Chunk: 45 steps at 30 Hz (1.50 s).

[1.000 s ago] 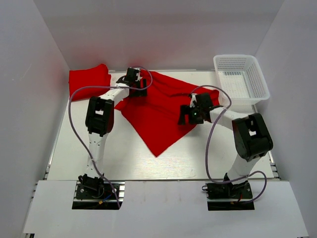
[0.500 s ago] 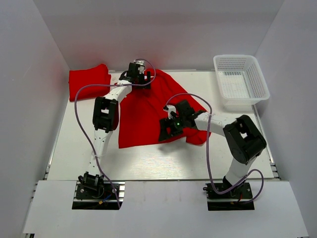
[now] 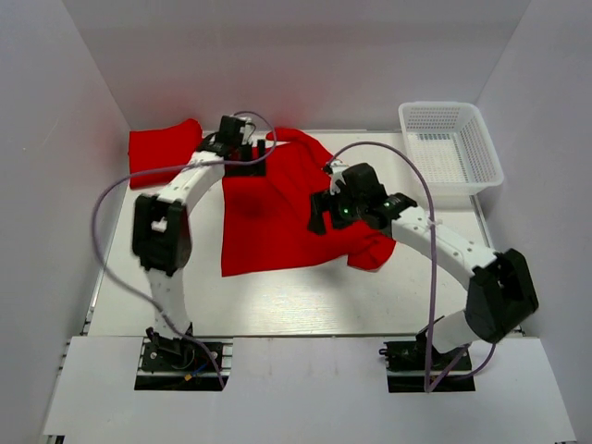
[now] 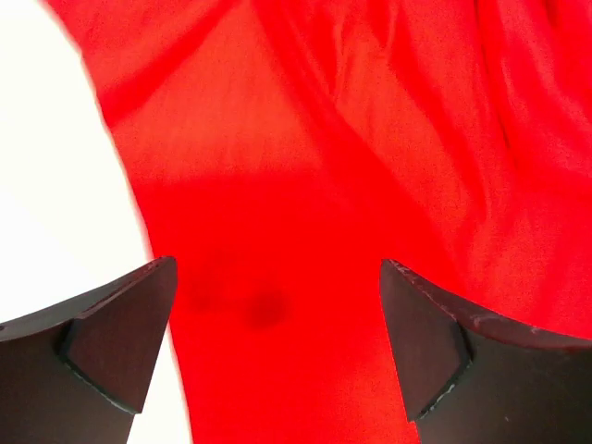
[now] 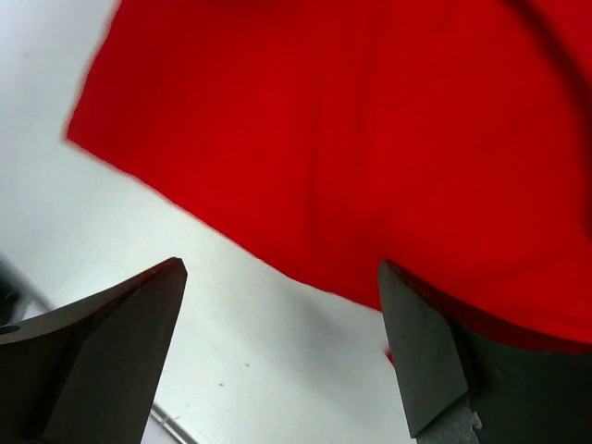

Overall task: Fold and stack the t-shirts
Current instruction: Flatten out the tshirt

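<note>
Spread t-shirt (image 3: 273, 227) lies centrally; second t-shirt (image 3: 165, 148) folded back left. Left gripper (image 3: 252, 157) and right gripper (image 3: 321, 215) hover over the first — jaws wide apart, empty. Risk: bunched right edge may fold crooked.

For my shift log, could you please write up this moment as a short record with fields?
spread t-shirt: red, mid-table, mostly flat, bunched at its right end
second t-shirt: red, folded at the far left corner
left gripper: open, over the spread t-shirt's far edge
right gripper: open, over the spread t-shirt's right part
basket: white mesh, far right, apart from both shirts
</note>
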Tool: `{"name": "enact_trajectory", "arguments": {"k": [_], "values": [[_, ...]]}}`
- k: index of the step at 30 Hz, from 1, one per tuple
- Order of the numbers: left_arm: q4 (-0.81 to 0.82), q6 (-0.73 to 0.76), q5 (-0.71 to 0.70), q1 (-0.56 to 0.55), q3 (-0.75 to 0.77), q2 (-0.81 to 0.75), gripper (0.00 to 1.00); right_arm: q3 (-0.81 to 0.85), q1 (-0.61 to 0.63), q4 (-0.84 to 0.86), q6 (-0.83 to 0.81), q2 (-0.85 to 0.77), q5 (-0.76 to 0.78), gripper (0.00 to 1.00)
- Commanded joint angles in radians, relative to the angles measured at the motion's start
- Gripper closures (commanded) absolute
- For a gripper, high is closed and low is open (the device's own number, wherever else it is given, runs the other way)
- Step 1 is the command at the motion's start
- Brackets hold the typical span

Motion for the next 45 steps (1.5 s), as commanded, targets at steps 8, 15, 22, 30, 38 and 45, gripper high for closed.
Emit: {"name": "enact_trajectory", "arguments": {"k": [8, 15, 22, 30, 38, 45], "values": [[-0.212, -0.291, -0.095, -0.016, -0.779, -0.752, 0.00, -0.150, -0.036, -0.238, 0.145, -0.076, 0.516, 0.10], [-0.152, -0.384, -0.028, -0.016, -1.034, -0.822, 0.04, -0.204, -0.076, -0.253, 0.191, -0.096, 0.589, 0.10], [0.007, -0.404, -0.042, -0.016, -1.092, -0.761, 0.07, -0.214, -0.102, -0.256, 0.187, -0.096, 0.534, 0.10], [0.063, -0.373, -0.065, -0.025, -1.103, -0.693, 0.24, -0.219, -0.120, -0.253, 0.193, -0.117, 0.526, 0.10], [0.153, -0.336, -0.017, -0.066, -1.157, -0.612, 0.86, -0.231, -0.122, -0.221, 0.183, -0.105, 0.501, 0.10], [0.135, -0.336, -0.060, -0.067, -1.138, -0.604, 1.00, -0.219, -0.122, -0.175, 0.128, -0.035, 0.492, 0.17]]}}
